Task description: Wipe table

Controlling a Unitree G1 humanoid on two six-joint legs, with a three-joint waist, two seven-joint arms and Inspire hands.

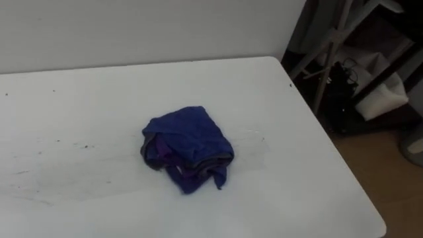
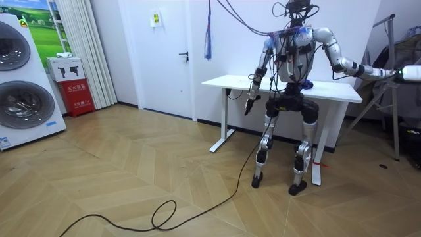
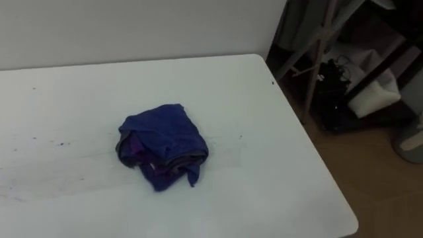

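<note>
Lying on table (image 1: 317,178): cloth (image 1: 188,147), crumpled, axis ran far-left to near-right.
Left hand (image 2: 249,104): hung low, grip open.
Right hand (image 2: 410,72): stretched sideways, grip could not be told.

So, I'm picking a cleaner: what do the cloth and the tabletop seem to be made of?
Cloth: soft fabric, dark blue, matte; it bunches in loose folds. Table: smooth white top, probably laminate or painted board, slightly glossy; faint streaks show on it.
</note>
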